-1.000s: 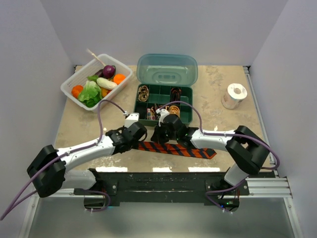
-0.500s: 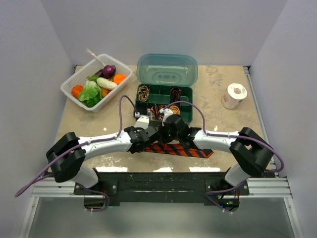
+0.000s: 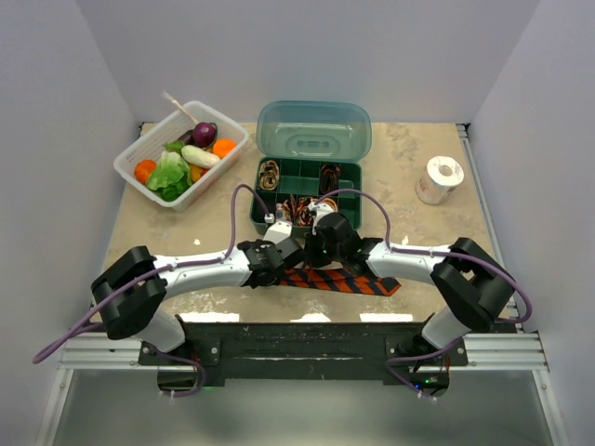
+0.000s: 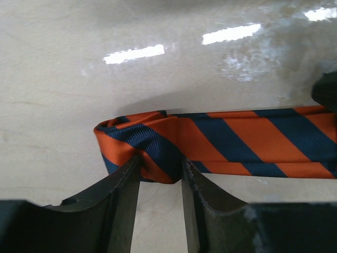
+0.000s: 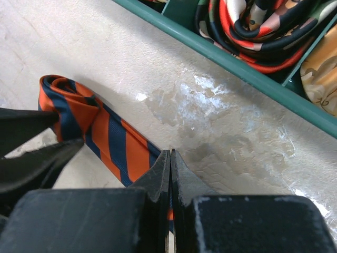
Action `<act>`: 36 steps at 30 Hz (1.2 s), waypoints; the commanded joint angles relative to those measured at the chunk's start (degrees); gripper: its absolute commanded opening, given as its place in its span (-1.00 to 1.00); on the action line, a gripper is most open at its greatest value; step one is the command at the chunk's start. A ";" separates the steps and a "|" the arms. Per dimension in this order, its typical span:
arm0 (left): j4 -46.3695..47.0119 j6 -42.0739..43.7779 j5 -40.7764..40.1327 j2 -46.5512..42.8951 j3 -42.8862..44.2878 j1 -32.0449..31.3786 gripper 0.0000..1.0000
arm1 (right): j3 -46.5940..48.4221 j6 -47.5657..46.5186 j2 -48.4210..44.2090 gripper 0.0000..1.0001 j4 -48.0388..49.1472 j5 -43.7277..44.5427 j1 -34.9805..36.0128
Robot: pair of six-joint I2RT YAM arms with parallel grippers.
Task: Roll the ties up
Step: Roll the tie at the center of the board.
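Note:
The orange-red tie (image 3: 349, 282) with navy stripes lies flat near the table's front edge. Its left end is folded over into a small loop (image 4: 134, 138). My left gripper (image 4: 160, 169) is partly open around that folded end, one finger on each side; it also shows in the top view (image 3: 282, 258). My right gripper (image 5: 170, 158) is shut, its tips down at the tie's far edge (image 5: 113, 139), just right of the fold (image 5: 63, 100). Rolled patterned ties (image 5: 247, 26) sit in the green box (image 3: 346, 219).
The green compartment box has its lid (image 3: 314, 130) open, just behind both grippers. A white basket of toy vegetables (image 3: 139, 172) stands at the back left. A white toilet paper roll (image 3: 439, 178) stands at the right. Purple cables arch over both arms.
My left gripper has moved right to the tie's left end and opened a little. That end is now folded over and the tie looks shorter. The right gripper has also moved a little to the right.

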 commanded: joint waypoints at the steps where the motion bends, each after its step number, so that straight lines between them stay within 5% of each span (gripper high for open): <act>1: 7.05 1.98 5.88 -0.76 -1.59 -0.19 -0.12 | -0.34 -0.34 -2.35 -1.00 1.09 -0.11 -0.24; 12: 9.78 2.42 10.89 0.21 -2.39 -0.19 -0.06 | -0.07 -0.86 -1.73 -0.99 2.40 -3.62 -0.24; 36: 1.07 -2.68 1.40 -16.04 -3.17 3.23 0.09 | 8.63 0.36 2.92 -0.99 6.54 -9.34 5.38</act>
